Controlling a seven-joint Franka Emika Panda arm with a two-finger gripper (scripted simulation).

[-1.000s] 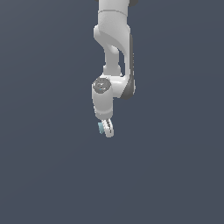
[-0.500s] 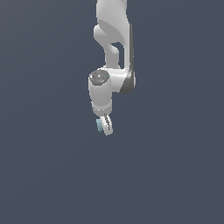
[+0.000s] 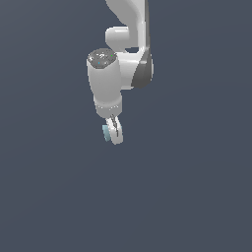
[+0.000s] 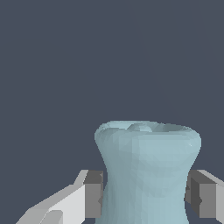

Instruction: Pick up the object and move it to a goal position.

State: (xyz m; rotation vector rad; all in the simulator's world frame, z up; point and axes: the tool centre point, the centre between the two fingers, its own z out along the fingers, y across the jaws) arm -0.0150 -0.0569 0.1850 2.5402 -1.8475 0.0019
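The object (image 4: 146, 170) is a pale teal spool-shaped block with a pinched waist and a flared end. It fills much of the wrist view, held at its waist between two grey pads (image 4: 92, 194). In the exterior view only a small teal sliver of the object (image 3: 106, 133) shows beside the white fingers. My gripper (image 3: 114, 134) hangs below the white arm in mid-air and is shut on the object.
The white arm (image 3: 120, 69) comes down from the top of the exterior view. Everything around it is a plain dark blue-grey background with no surface or edge showing.
The arm has swung toward the exterior view's left and risen a little, carrying the object with it. The grip is unchanged.
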